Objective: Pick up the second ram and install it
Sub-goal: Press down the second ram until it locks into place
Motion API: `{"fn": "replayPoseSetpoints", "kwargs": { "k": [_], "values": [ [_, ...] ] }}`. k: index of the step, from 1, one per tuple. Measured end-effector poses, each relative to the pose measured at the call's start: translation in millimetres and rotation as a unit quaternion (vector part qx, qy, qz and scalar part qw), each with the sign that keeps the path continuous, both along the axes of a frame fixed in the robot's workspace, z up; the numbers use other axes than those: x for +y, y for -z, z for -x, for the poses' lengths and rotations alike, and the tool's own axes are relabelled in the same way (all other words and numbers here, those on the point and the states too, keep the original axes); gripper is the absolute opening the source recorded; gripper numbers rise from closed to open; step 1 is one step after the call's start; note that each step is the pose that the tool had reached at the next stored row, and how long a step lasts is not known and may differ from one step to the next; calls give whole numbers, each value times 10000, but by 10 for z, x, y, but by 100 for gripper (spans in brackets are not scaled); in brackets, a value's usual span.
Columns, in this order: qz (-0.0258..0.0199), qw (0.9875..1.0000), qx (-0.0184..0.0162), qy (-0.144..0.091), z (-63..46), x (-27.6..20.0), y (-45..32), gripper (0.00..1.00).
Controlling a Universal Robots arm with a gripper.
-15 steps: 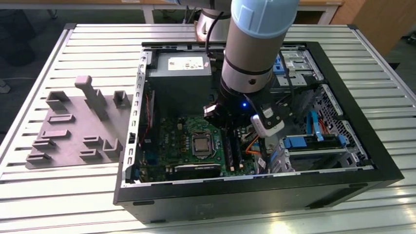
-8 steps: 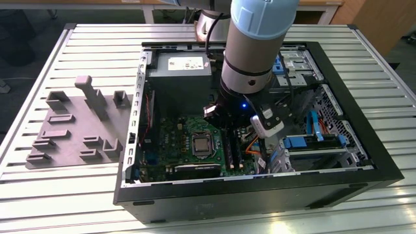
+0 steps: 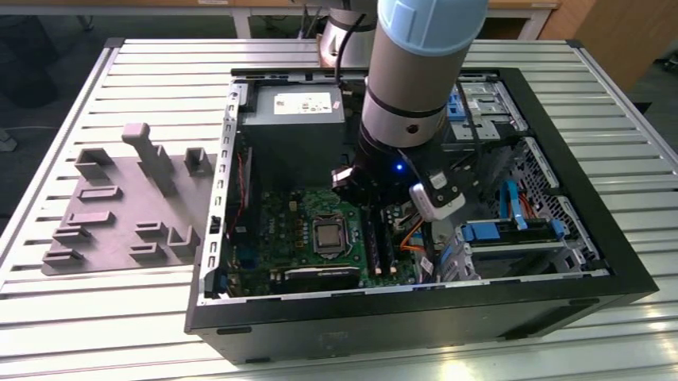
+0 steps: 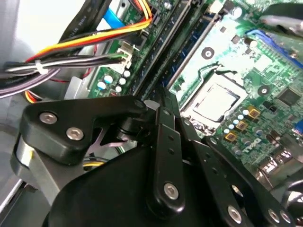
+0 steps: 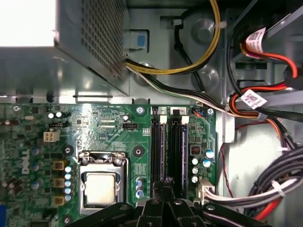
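My gripper (image 3: 373,208) hangs low inside the open computer case (image 3: 593,262), just above the black memory slots (image 5: 166,142) to the right of the processor socket (image 5: 102,182) on the green motherboard (image 3: 281,230). In both wrist views the black fingers (image 5: 165,196) are drawn together over the slots (image 4: 163,61), with no gap between them. The slots are seen edge-on as long dark strips with white latches. The second ram is hidden: I cannot make out a stick between the fingers, nor tell whether one sits in a slot.
The grey power supply (image 3: 291,119) fills the case's far left corner. Bundles of coloured cables (image 5: 265,109) run beside the slots, towards the blue drive brackets (image 3: 498,232). A grey fixture tray (image 3: 127,202) lies on the slatted table at the exterior view's left.
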State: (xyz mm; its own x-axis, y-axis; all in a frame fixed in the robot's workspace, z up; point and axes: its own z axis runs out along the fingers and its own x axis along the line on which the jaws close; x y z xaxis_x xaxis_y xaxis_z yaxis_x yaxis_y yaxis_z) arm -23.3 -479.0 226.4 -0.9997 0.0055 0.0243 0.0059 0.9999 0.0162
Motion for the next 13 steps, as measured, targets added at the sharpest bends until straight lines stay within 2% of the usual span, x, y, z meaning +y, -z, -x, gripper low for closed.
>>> {"fn": "replayPoseSetpoints", "kwargs": {
  "k": [6,13],
  "values": [
    [2,10000,1,0,0,0,-93,11],
    [2,10000,1,0,0,0,-107,11]
  ]
}}
